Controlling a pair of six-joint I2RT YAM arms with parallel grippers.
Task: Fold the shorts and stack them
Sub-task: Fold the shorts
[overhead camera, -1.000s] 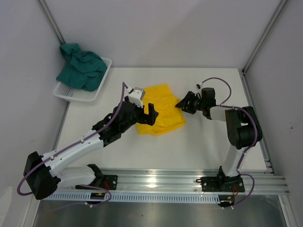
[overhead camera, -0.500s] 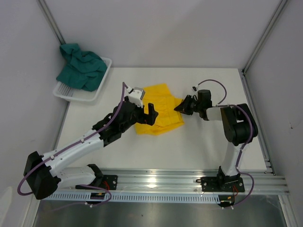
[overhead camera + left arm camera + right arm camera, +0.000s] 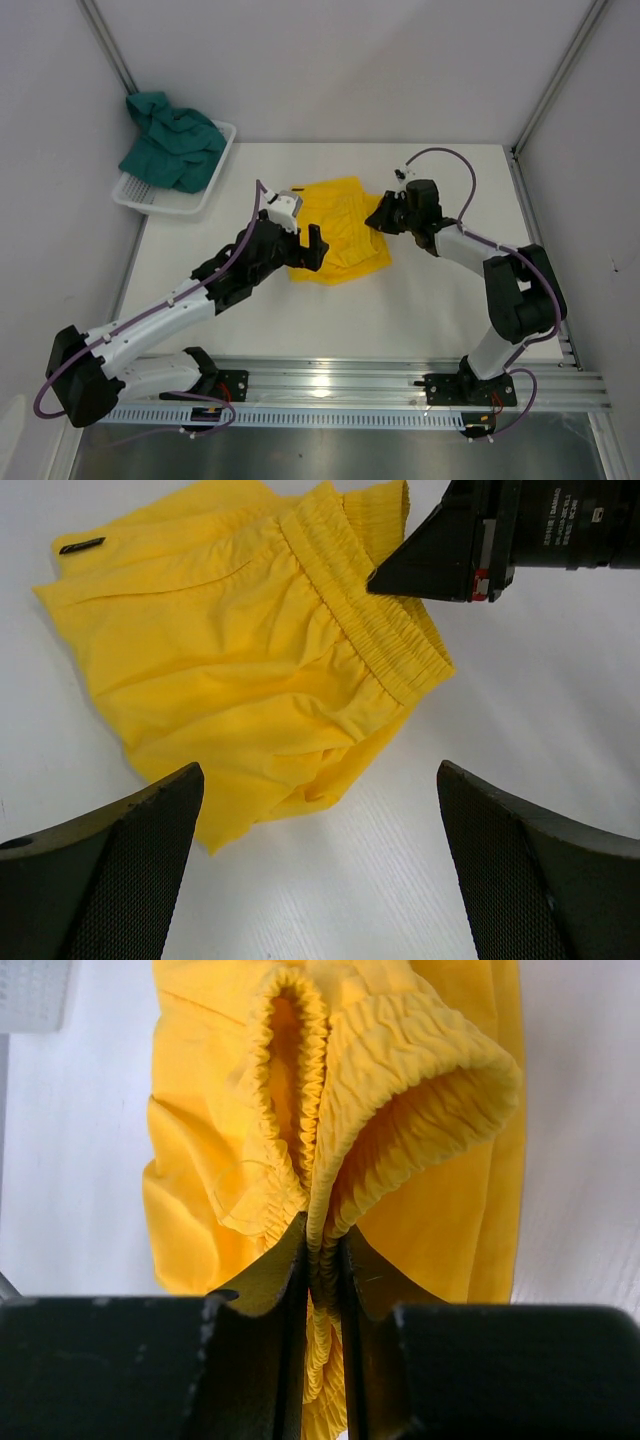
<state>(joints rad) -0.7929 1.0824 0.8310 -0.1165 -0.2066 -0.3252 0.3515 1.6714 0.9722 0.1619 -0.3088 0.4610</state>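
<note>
Here the yellow shorts [image 3: 338,232] lie roughly flattened near the middle of the table [image 3: 440,310], a little toward 12 o'clock, while the teal shorts [image 3: 172,140] sit bunched in the white mesh basket [image 3: 150,203] off at 10 o'clock, well apart from them. The right gripper [image 3: 320,1250] is pinched narrow on the elastic waistband [image 3: 420,1050] at the 3 o'clock edge of the yellow pair, and the right wrist view shows the ruched band squeezed between the two pads and buckling upward into a loop. The left gripper [image 3: 320,780] hovers with its jaws spread wide over the 8 o'clock side of the garment, holding nothing, with a leg hem just below it. The fabric looks thin, light and limp. It will likely drape and slide on the smooth tabletop instead of keeping any shape, so a single pinch would probably drag the whole piece along. The gathered waistband is the thickest, grippiest part and seems the safest place to take hold, and a second hold on the opposite waistband corner or on a hem at 9 o'clock should keep the cloth taut for a clean fold. A small dark logo tab [image 3: 81,546] marks the far leg near 11 o'clock in the left wrist view.
</note>
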